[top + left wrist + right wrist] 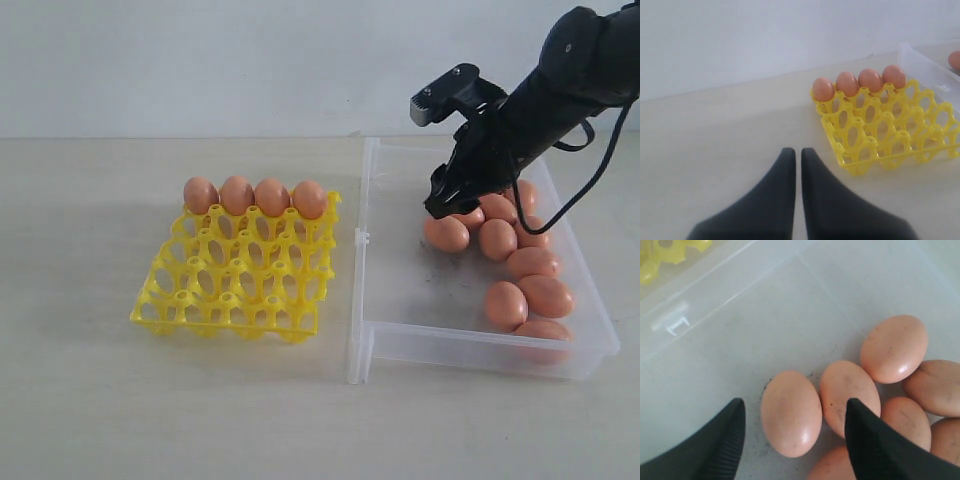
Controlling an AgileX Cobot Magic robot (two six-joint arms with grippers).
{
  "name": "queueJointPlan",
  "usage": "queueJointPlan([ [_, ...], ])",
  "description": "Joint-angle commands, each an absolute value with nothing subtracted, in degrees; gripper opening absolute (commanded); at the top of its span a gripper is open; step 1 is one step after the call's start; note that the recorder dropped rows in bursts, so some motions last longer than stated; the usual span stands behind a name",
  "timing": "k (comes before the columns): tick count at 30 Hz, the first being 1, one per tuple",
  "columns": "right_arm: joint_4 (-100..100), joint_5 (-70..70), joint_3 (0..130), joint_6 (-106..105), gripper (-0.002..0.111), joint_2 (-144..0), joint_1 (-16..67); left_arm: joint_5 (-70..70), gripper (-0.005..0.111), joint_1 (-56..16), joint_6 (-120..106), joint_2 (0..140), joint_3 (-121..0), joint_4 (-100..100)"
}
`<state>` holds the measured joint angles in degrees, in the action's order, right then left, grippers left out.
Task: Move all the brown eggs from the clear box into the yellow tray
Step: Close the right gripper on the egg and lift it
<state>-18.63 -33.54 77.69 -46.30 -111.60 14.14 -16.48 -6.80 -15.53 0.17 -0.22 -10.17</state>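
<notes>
The yellow tray point(235, 275) sits left of the clear box point(400, 300). Several brown eggs point(255, 196) fill the tray's far row; its other cups are empty. More brown eggs point(520, 265) lie along the box's right side. My right gripper point(445, 205) hangs low over the leftmost of them. In the right wrist view this gripper point(795, 402) is open, one finger on each side of a lying egg point(791, 412), without touching it. My left gripper point(798, 152) is shut and empty above bare table near the tray point(875, 145).
The pale wooden table point(100, 400) stretches left of and in front of the tray. A white wall runs behind. The box's left half point(740, 315) has a bare, smudged floor. Its low near wall point(470, 345) stands between the eggs and the table front.
</notes>
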Motion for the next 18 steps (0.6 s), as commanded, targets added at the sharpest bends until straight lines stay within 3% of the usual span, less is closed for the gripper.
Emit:
queueJointPlan([
  [1,-17.71,-32.10,78.04,-48.59,0.054,-111.76,14.89,-16.25,0.004,-7.14,-15.54,0.00,0.00,-10.09],
  [18,-11.41,-28.09,78.04,-44.86,0.054,-118.56,16.48,-16.25,0.004,-7.14,-15.54,0.00,0.00,-10.09],
])
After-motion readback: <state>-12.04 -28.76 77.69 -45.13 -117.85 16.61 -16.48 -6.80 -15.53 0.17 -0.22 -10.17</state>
